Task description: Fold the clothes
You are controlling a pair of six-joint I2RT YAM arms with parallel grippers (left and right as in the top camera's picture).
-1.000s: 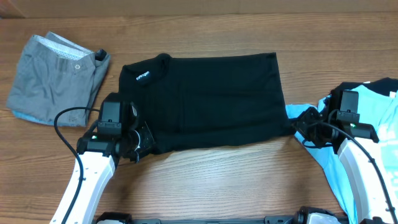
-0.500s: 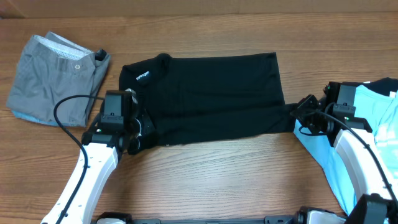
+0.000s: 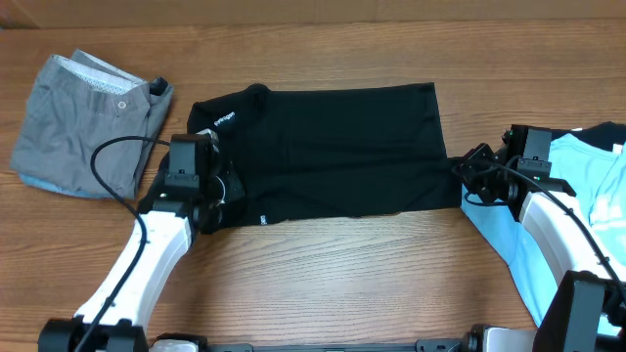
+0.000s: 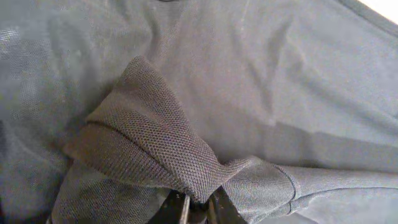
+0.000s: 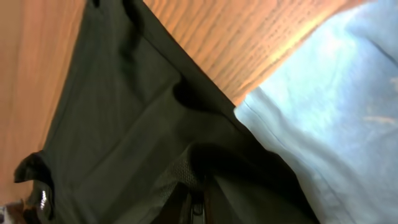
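Observation:
The black T-shirt [image 3: 333, 147] lies folded across the middle of the table, white neck print at its left. My left gripper [image 3: 227, 196] is shut on the shirt's near-left edge; in the left wrist view a bunched fold of black fabric [image 4: 168, 155] is pinched at my fingertips [image 4: 198, 208]. My right gripper [image 3: 462, 184] is shut on the shirt's near-right corner; the right wrist view shows dark cloth [image 5: 155, 137] gripped at the fingers [image 5: 194, 208]. The light blue T-shirt [image 3: 577, 186] lies under my right arm. The grey shorts [image 3: 88, 122] lie folded at the far left.
The wooden table [image 3: 342, 284] runs bare along the near side. A black cable [image 3: 108, 171] loops from my left arm over the shorts' edge. The light blue shirt also shows in the right wrist view [image 5: 336, 106].
Both grippers have moved away from the near edge, carrying the shirt's near edge up over the body. The black shirt's visible area is narrower front to back.

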